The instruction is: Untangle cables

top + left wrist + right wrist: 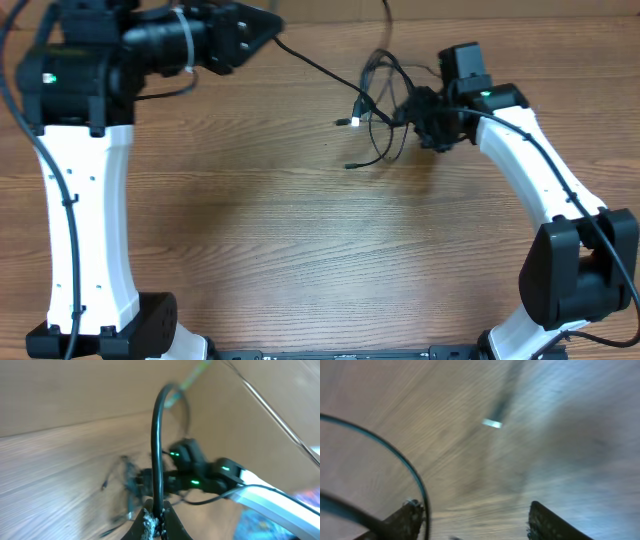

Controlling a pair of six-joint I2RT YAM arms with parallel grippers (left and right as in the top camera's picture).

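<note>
Several thin black cables [380,112] lie in a loose knot of loops on the far side of the wooden table [300,230], right of the middle, with two plug ends sticking out toward the left; one plug end [350,121] has a bright silvery tip. From above, the loops cross each other so closely that it is hard to say how many cords there are or which end belongs to which. A long cable [315,67] runs almost straight from the knot up and left to the left gripper [272,27], which sits near the top edge of the overhead view. In the left wrist view that gripper [156,522] is pressed together on the long cable [156,450], which rises from the fingers as a dark arc; the knot [127,482] beyond it is smeared by blur. The right gripper [425,120] is down at the right side of the knot, and its dark body hides the strands beneath it, so contact cannot be judged from above. The right wrist view is heavily blurred: the fingers [402,520] are cut off by the bottom edge and stand apart, with bare wood showing between them at the gripper [474,507]. A curved strand [400,457] sweeps down beside the left-hand finger, and whether it touches is unclear. A pale bright fleck [492,423] shows farther off.
</note>
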